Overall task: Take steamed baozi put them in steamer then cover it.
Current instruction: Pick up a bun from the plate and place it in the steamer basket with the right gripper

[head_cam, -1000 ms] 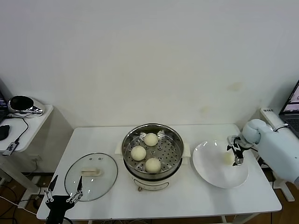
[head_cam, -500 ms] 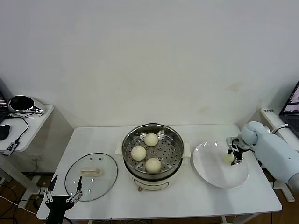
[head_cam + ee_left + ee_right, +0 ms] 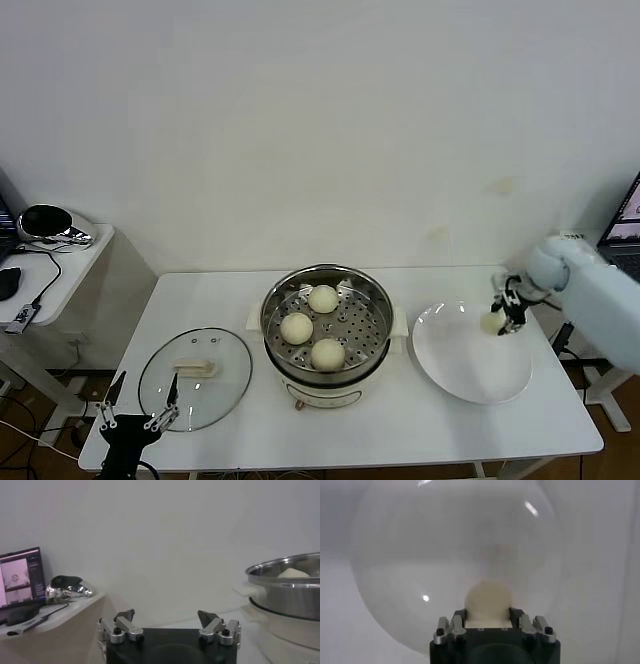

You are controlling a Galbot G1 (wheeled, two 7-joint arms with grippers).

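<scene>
**Fourth bun gripped above the plate, three sitting in the steamer**

I take the steamer (image 3: 326,325) as my landmark; it sits mid-table on its cream base, uncovered. On its perforated tray I count three steamed baozi (image 3: 323,298): one toward the wall, one at the middle on the robot's left side, one at the near edge.

To the robot's right of the steamer lies the white plate (image 3: 470,372), its rim just beside the steamer's base. My right gripper (image 3: 505,312) hangs over the far right part of that plate, clenched around the fourth bun (image 3: 490,321). In the right wrist view the bun (image 3: 488,600) sits squarely between the two fingers (image 3: 517,616), with the plate (image 3: 420,555) below it; it looks lifted clear of the plate, though I cannot be sure.

To the robot's left of the steamer, the cover (image 3: 195,378) lies flat on the table (image 3: 400,420), handle up. My left gripper (image 3: 138,410) waits at the near table edge, just in front of the cover, fingers spread wide and holding nothing. The left wrist view shows the same spread fingers (image 3: 125,625), with the steamer's wall (image 3: 287,592) off to one side.
</scene>
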